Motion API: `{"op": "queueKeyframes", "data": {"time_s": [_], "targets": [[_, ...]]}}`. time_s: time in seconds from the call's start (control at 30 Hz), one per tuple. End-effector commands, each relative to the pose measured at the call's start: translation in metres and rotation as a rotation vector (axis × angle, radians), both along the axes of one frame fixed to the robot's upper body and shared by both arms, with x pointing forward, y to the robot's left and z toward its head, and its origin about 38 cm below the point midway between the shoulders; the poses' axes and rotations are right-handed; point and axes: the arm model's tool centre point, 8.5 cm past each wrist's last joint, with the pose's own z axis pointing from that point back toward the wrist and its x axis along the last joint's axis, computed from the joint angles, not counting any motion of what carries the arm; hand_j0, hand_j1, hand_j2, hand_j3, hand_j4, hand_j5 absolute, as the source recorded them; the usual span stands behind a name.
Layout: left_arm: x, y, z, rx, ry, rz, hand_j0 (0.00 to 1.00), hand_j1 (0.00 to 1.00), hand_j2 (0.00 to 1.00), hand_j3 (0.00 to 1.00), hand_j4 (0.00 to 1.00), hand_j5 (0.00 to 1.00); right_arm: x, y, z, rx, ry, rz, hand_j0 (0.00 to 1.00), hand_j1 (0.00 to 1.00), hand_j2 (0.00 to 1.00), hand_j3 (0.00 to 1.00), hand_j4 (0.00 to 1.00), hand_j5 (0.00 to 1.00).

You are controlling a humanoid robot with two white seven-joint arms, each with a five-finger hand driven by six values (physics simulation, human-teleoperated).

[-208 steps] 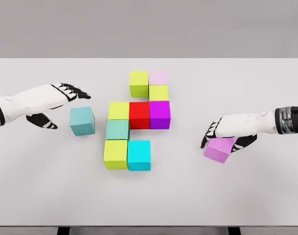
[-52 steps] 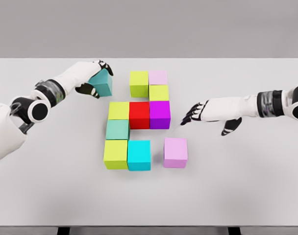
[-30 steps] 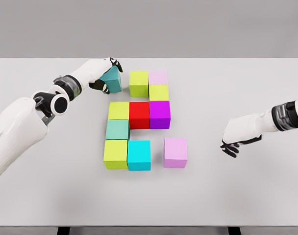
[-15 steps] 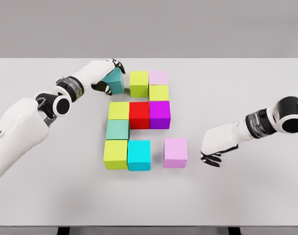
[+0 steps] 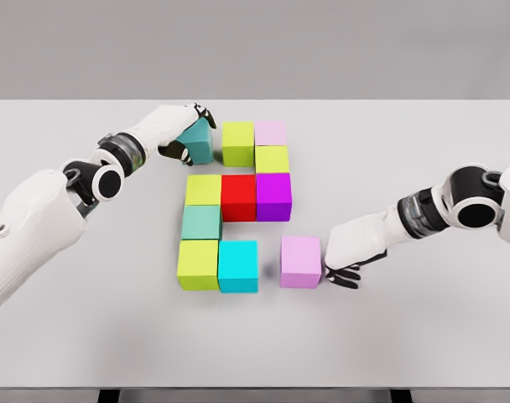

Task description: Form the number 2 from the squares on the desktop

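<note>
My left hand (image 5: pixel 186 133) is shut on a teal cube (image 5: pixel 200 143) at the back left, holding it right beside the lime cube (image 5: pixel 237 143) at the top of the figure. A pale pink cube (image 5: pixel 270 132) and a yellow-green cube (image 5: pixel 272 159) adjoin the lime one. Below them run a purple cube (image 5: pixel 273 196), a red cube (image 5: pixel 238 197) and a yellow cube (image 5: pixel 203 190), then a green-teal cube (image 5: pixel 201 222), another lime cube (image 5: pixel 198 264) and a cyan cube (image 5: pixel 237 265). A violet-pink cube (image 5: pixel 300 261) stands a small gap right of the cyan one. My right hand (image 5: pixel 342 267) is open, with its fingers against that cube's right side.
The white table (image 5: pixel 423 143) reaches to the picture's sides. Its front edge (image 5: pixel 255 388) runs along the bottom. My right forearm (image 5: pixel 406 220) crosses the right part of the table.
My left hand has carried the teal cube rightward until it sits beside the top lime cube. My right hand has swept left and come against the violet-pink cube's right side.
</note>
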Motion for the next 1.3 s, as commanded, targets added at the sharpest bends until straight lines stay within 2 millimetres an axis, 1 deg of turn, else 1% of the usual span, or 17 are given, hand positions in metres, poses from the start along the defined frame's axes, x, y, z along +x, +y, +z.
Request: {"op": "queueKeyframes", "data": {"time_s": [0.0, 0.03, 0.07, 0.23, 0.27, 0.4, 0.63, 0.73, 0.87, 1.2, 1.23, 1.27], "targets": [[0.0, 0.0, 0.0, 0.002, -0.002, 0.0, 0.65, 0.65, 0.65, 0.65, 0.65, 0.65, 0.0, 0.001, 0.0, 0.003, 0.002, -0.003, 0.13, 0.13, 0.13, 0.13, 0.13, 0.13], [0.0, 0.0, 0.0, 0.003, -0.001, 0.0, 0.68, 0.68, 0.68, 0.68, 0.68, 0.68, 0.0, 0.001, 0.0, 0.003, 0.002, -0.003, 0.13, 0.13, 0.13, 0.13, 0.13, 0.13], [0.0, 0.0, -0.001, 0.002, -0.001, 0.0, 0.68, 0.68, 0.68, 0.68, 0.68, 0.68, 0.0, 0.001, 0.0, 0.003, 0.002, -0.003, 0.13, 0.13, 0.13, 0.13, 0.13, 0.13], [0.0, 0.001, 0.0, 0.004, -0.002, 0.003, 0.74, 0.74, 0.74, 0.74, 0.74, 0.74, 0.0, 0.004, -0.001, 0.008, 0.004, 0.004, 0.13, 0.13, 0.13, 0.13, 0.13, 0.13], [0.0, 0.001, -0.001, 0.005, -0.001, 0.004, 0.79, 0.79, 0.79, 0.79, 0.79, 0.79, 0.0, 0.004, -0.001, 0.008, 0.004, 0.004, 0.13, 0.13, 0.13, 0.13, 0.13, 0.13], [0.0, 0.001, -0.001, 0.005, -0.001, 0.004, 0.8, 0.8, 0.8, 0.8, 0.8, 0.8, -0.001, 0.007, -0.001, 0.011, 0.005, 0.01, 0.13, 0.13, 0.13, 0.13, 0.13, 0.13], [0.0, 0.001, -0.001, 0.004, 0.001, 0.004, 0.81, 0.81, 0.81, 0.81, 0.81, 0.81, -0.001, 0.009, 0.001, 0.013, 0.002, 0.015, 0.13, 0.13, 0.13, 0.13, 0.13, 0.13], [0.0, 0.001, -0.001, 0.004, 0.001, 0.004, 0.84, 0.84, 0.84, 0.84, 0.84, 0.84, -0.001, 0.014, 0.001, 0.018, 0.003, 0.026, 0.13, 0.13, 0.13, 0.13, 0.13, 0.13], [0.0, 0.002, -0.001, 0.005, 0.001, 0.005, 0.9, 0.9, 0.9, 0.9, 0.9, 0.9, -0.002, 0.014, 0.001, 0.019, 0.003, 0.029, 0.13, 0.13, 0.13, 0.13, 0.13, 0.13], [0.001, 0.004, 0.0, -0.007, -0.006, 0.012, 0.91, 0.91, 0.91, 0.91, 0.91, 0.91, 0.002, 0.008, 0.0, 0.011, -0.001, 0.008, 0.13, 0.13, 0.13, 0.13, 0.13, 0.13], [0.0, 0.006, 0.0, -0.006, -0.007, 0.014, 0.91, 0.91, 0.91, 0.91, 0.91, 0.91, 0.003, 0.007, 0.0, 0.009, -0.001, 0.003, 0.13, 0.13, 0.13, 0.13, 0.13, 0.13], [0.0, 0.008, 0.001, -0.003, -0.007, 0.015, 0.97, 0.97, 0.97, 0.97, 0.97, 0.97, 0.004, 0.007, 0.0, 0.008, -0.001, 0.001, 0.13, 0.13, 0.13, 0.13, 0.13, 0.13]]}}
